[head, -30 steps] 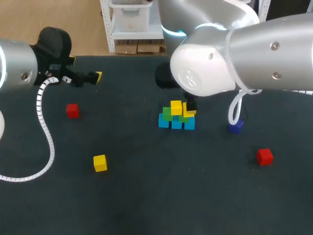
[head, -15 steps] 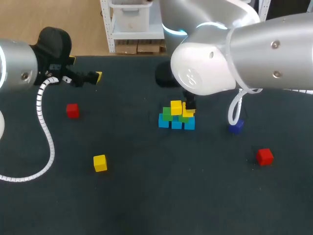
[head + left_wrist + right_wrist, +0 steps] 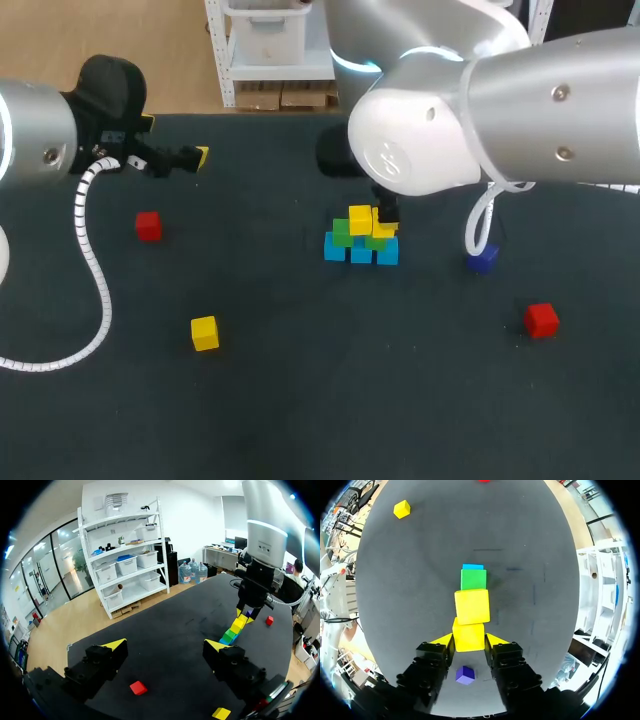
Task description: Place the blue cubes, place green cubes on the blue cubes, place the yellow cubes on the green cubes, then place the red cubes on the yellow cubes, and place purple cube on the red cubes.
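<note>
The right hand (image 3: 469, 641) is reaching over the middle of the counter (image 3: 300, 400) and pinching a held yellow cube (image 3: 468, 636) between its two yellow tips, one tip pressing on each side. This cube is sitting on the upper tier of the little pyramid, just beside a second yellow cube (image 3: 360, 220) and touching it. Both are resting on the green cubes (image 3: 343, 234), which are in turn lying on a row of three blue cubes (image 3: 335, 248) on the counter. In the right wrist view the purple cube (image 3: 465, 675) is showing under the hand, and in the head view it is lying near the pyramid on its right side, apart from it.

The left hand (image 3: 164, 647) is hanging over the far left of the counter with its fingers spread wide and nothing between them. A near red cube (image 3: 138, 687) is lying just ahead of it. A loose yellow cube (image 3: 204, 332) is sitting well apart from the pyramid toward the near left, and a far red cube (image 3: 541, 319) is lying toward the near right.
</note>
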Controlling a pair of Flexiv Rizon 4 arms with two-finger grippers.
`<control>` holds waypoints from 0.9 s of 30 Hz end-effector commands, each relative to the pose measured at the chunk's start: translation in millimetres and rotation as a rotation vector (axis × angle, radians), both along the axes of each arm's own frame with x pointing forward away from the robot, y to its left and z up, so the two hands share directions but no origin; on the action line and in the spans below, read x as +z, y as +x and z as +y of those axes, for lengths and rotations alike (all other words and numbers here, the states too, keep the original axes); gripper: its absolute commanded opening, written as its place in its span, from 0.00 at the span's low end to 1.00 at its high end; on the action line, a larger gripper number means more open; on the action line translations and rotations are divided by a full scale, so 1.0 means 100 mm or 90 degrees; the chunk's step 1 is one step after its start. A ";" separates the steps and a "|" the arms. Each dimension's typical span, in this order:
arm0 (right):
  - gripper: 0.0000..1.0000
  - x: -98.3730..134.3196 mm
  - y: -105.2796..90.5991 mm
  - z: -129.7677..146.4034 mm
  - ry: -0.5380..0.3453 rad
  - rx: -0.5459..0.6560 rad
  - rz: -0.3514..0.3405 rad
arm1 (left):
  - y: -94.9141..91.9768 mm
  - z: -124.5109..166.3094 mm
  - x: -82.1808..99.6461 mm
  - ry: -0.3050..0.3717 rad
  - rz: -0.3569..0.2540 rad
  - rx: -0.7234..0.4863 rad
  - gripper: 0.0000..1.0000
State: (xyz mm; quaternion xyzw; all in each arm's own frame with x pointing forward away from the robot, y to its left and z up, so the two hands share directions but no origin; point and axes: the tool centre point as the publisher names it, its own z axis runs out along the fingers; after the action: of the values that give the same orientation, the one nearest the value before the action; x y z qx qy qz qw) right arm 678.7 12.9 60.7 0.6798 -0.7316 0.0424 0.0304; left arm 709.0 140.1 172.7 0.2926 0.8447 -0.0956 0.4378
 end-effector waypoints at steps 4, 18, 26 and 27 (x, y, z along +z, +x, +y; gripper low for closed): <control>1.00 0.01 0.00 -0.02 -0.002 -0.002 -0.009 | 0.00 0.02 0.00 -0.003 0.000 -0.004 1.00; 1.00 0.00 0.04 -0.02 0.002 -0.024 -0.030 | 0.00 0.02 0.00 -0.003 0.000 -0.004 1.00; 1.00 -0.02 0.07 0.00 0.002 -0.032 -0.035 | 0.00 0.02 0.00 -0.003 0.000 -0.004 1.00; 1.00 -0.02 0.07 0.00 0.003 -0.032 -0.035 | 0.00 0.02 0.00 -0.003 0.000 -0.004 1.00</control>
State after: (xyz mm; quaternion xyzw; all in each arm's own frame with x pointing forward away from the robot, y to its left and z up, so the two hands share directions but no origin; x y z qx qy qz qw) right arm 685.3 13.1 59.2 0.6601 -0.7488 0.0589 0.0107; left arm 709.0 140.1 172.7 0.2926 0.8447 -0.0956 0.4378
